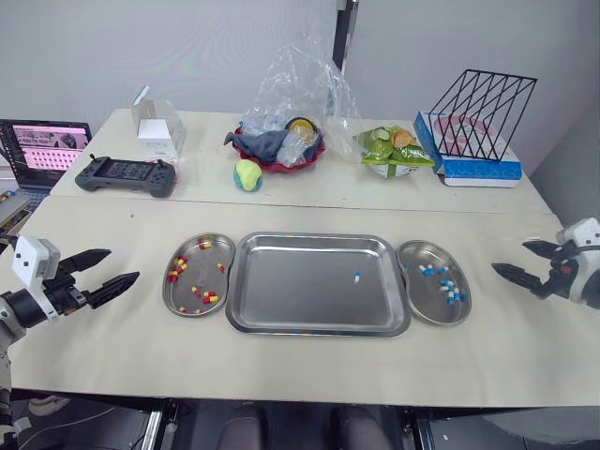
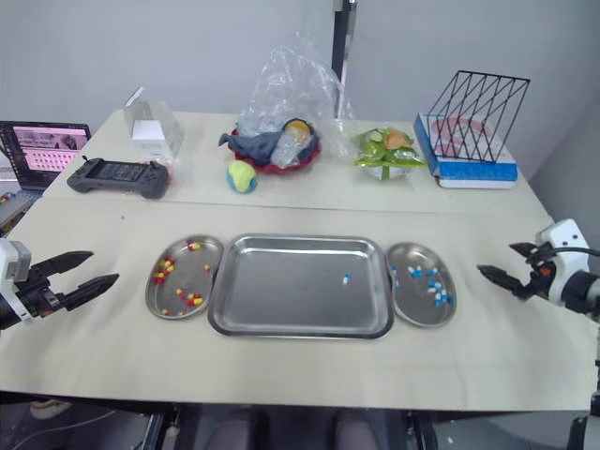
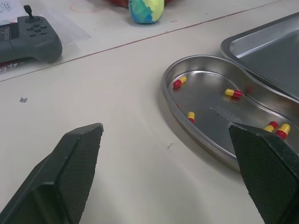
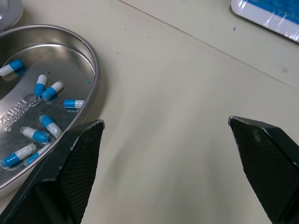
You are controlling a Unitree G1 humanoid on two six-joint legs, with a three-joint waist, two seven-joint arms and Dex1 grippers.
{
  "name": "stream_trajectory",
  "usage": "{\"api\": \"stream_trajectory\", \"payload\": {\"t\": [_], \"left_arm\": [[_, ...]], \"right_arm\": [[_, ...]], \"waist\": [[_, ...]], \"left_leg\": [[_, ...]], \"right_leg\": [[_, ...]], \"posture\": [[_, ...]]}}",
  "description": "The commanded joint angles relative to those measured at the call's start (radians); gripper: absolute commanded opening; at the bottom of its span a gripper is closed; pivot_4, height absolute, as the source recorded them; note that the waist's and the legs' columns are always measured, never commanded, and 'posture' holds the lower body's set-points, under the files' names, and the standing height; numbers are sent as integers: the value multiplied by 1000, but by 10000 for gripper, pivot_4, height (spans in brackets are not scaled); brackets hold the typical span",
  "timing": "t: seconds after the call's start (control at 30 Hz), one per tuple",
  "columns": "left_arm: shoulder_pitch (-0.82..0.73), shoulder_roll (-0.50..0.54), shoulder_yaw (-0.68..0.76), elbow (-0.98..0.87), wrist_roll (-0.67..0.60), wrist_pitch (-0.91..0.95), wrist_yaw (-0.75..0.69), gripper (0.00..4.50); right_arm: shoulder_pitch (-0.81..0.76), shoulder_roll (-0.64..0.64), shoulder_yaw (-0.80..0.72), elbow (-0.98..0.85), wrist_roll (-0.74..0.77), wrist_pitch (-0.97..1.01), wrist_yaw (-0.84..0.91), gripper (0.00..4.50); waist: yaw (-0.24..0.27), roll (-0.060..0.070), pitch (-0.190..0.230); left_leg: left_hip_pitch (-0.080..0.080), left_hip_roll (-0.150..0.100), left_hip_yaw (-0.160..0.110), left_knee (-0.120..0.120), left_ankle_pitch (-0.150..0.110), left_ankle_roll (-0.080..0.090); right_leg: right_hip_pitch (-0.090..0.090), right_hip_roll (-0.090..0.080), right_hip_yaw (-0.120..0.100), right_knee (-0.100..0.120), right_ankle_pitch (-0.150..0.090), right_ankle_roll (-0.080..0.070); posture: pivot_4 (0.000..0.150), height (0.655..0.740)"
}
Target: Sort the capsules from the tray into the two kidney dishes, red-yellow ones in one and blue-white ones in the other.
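Head view: one blue-white capsule (image 1: pixel 357 277) lies in the tray (image 1: pixel 300 291), flanked by the red-yellow dish (image 1: pixel 199 277) and the blue-white dish (image 1: pixel 429 307). Left wrist: the left jaws gape empty over the tabletop (image 3: pixel 121 121) beside the red-yellow dish. Right wrist: the right jaws are spread wide beside the blue-white dish.

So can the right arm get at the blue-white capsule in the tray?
Probably yes: the right gripper is open and empty, the capsule lies alone toward the tray's right side, and only the right dish sits between.
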Motion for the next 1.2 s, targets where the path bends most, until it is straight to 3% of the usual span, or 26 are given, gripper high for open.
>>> {"api": "stream_trajectory", "payload": {"t": [0.03, 0.2, 0.5, 0.8, 1.2], "left_arm": [[-16, 20, 28, -2, -7, -20, 3, 45000], [-20, 20, 26, -1, -8, -20, -1, 45000], [-37, 21, 9, -3, -1, -23, -9, 45000], [-35, 28, -9, -49, -9, 2, -31, 45000], [-31, 24, 0, -201, -35, 61, -11, 45000]], "right_arm": [[-1, -15, -46, -59, 39, 24, -13, 44878], [22, -9, -49, -139, 62, 79, -21, 44878], [77, 19, -6, -466, 100, 261, -39, 44878], [15, 173, 234, -898, 129, 539, -183, 44878], [86, 461, 422, -967, -26, 565, -512, 44878]], "waist": [[0, 0, 0], [0, 0, 0], [0, 0, 0], [1, 0, 0], [13, -3, -1]], "left_leg": [[0, 0, 0, 0, 0, 0], [0, 0, 0, 0, 0, 0], [0, 0, 0, 0, 0, 0], [0, 0, -1, 0, 0, 0], [-2, 0, -1, 1, 0, 0]], "right_leg": [[0, 0, 0, 0, 0, 0], [0, 0, 0, 0, 0, 0], [0, 0, 0, 0, 0, 0], [-1, 1, 0, 1, 0, 0], [-1, 0, -1, 1, 0, 0]], "posture": [[1500, 7334], [1500, 7334], [1500, 7334], [1500, 7334], [1500, 7334]]}}
